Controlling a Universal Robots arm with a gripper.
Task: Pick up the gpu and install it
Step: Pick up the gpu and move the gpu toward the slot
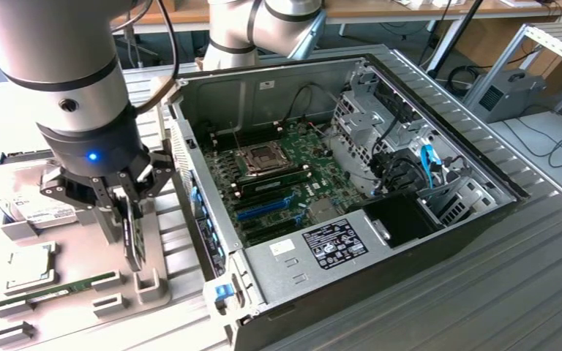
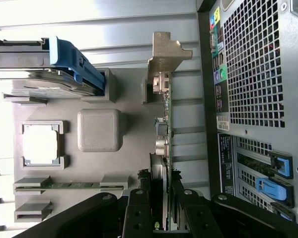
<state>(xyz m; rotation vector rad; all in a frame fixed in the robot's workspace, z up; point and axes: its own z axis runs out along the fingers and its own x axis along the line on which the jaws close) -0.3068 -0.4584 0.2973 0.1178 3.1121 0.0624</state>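
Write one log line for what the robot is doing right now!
stage: hold | end effector: shut on gpu | gpu: upright, above grey tray slot | computer case: open, beside tray

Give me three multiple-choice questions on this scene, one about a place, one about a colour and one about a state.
1. Where is the gpu?
A. above the grey tray, at the exterior view's left of the computer case
B. inside that case
C. on the floor
2. The light on the arm is:
A. red
B. blue
C. green
3. The computer case is:
A. closed
B. open
C. wrapped in foil
Answers:
1 A, the card hangs on edge above the tray's holder, the hand around it.
2 B, it glows blue.
3 B, the motherboard shows inside.
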